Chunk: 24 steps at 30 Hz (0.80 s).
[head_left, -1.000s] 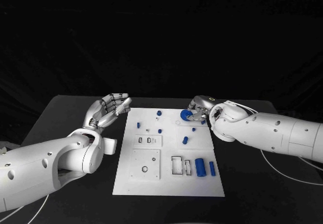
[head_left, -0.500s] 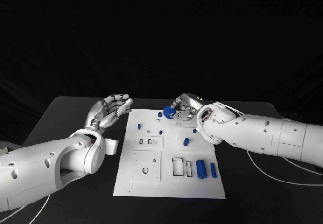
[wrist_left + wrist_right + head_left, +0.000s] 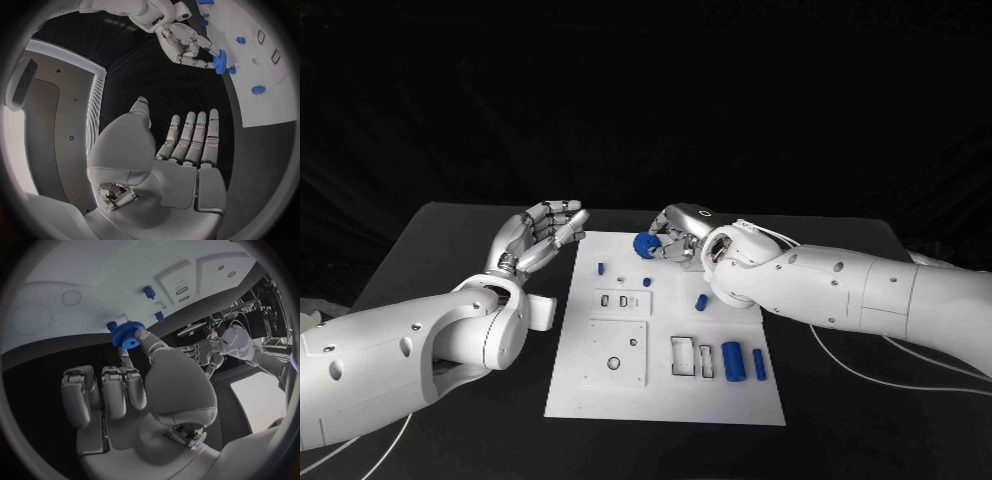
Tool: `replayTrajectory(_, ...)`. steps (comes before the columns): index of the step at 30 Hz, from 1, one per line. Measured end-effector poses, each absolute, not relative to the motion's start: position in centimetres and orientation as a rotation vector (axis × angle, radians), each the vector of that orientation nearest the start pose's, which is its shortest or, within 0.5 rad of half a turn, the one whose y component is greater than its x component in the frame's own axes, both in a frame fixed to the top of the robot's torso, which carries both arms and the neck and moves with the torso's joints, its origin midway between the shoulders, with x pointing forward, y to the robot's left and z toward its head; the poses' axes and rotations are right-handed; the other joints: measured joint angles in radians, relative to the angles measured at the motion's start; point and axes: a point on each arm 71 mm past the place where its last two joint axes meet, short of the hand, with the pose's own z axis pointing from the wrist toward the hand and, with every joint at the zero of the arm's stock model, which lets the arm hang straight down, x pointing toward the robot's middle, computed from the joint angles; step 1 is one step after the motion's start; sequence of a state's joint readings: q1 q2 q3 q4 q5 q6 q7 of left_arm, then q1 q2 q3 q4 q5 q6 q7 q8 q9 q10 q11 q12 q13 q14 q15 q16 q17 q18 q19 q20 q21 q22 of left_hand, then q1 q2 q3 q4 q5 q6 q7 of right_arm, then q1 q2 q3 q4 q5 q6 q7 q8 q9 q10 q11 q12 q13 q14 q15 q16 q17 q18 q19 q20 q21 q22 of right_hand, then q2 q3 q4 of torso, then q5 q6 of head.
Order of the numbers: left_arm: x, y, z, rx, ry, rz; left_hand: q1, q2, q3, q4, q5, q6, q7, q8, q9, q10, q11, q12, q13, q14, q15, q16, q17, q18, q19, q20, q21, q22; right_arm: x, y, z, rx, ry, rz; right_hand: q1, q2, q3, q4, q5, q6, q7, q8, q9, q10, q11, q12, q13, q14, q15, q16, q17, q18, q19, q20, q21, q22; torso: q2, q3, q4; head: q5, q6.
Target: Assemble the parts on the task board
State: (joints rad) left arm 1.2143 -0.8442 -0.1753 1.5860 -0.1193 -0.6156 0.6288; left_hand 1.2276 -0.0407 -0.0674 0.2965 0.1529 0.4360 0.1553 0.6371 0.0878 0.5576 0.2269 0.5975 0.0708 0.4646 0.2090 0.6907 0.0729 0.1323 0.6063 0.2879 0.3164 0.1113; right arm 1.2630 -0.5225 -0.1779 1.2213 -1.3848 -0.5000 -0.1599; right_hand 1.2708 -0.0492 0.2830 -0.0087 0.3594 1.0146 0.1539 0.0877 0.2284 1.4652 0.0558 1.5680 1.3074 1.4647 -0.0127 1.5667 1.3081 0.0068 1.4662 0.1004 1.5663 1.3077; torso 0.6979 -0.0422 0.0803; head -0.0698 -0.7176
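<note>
The white task board (image 3: 661,400) lies in the middle of the black table. My right hand (image 3: 681,234) hovers over the board's far edge and pinches a blue gear (image 3: 645,245) between thumb and fingertips. The right wrist view shows the gear (image 3: 128,334) at the tips of this hand (image 3: 140,390), just off the board (image 3: 94,275). My left hand (image 3: 542,231) stays open, fingers apart, beside the board's far left corner and holds nothing. In the left wrist view, the left hand (image 3: 181,150) faces the right hand (image 3: 186,42) and its gear (image 3: 220,63).
Small blue pegs (image 3: 600,268) (image 3: 646,282) (image 3: 702,301) stand on the board's far half. Two blue cylinders (image 3: 731,360) (image 3: 759,363) lie near its front right, beside rectangular slots (image 3: 679,355). A square plate with holes (image 3: 613,352) sits front left.
My right hand has carried the blue gear leftwards along the board's far edge, from right of centre to near its middle. The left hand has hardly moved.
</note>
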Motion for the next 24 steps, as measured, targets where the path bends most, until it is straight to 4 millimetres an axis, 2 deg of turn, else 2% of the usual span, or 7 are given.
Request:
replayTrajectory(10,46.19,20.71,-19.48,-0.865,1.255,-1.371,0.0,0.0,0.0,0.0,0.0,0.0,0.0,0.0,0.0,0.0,0.0,0.0,0.0,0.0,0.0,0.0,0.0,0.0,0.0,0.0,0.0,0.0,53.53,-12.48,-20.79,-0.141,1.594,0.57,0.003,0.003,0.0,0.0,-0.006,0.0,0.0,-0.009,-0.006,0.0,0.0,0.0,0.0,0.0,0.0,0.0,0.0,0.0,0.0,0.0,0.0,0.0,-0.001,-0.0001,-0.0033,0.013,-0.007)
replayTrajectory(24,46.19,20.57,-19.47,-0.864,1.256,-1.374,0.0,0.0,0.0,0.0,0.0,0.0,0.0,0.0,0.0,0.0,0.0,0.0,0.0,0.0,0.0,0.0,0.0,0.0,0.0,0.0,0.0,0.0,53.86,-11.8,-21.17,-0.174,1.615,0.549,0.004,0.001,-0.001,-0.001,-0.017,-0.002,-0.002,-0.019,-0.006,0.0,0.0,0.0,0.0,0.0,0.0,0.0,0.0,0.0,0.0,0.0,0.0,0.0,-0.001,0.001,-0.0048,0.011,-0.009)
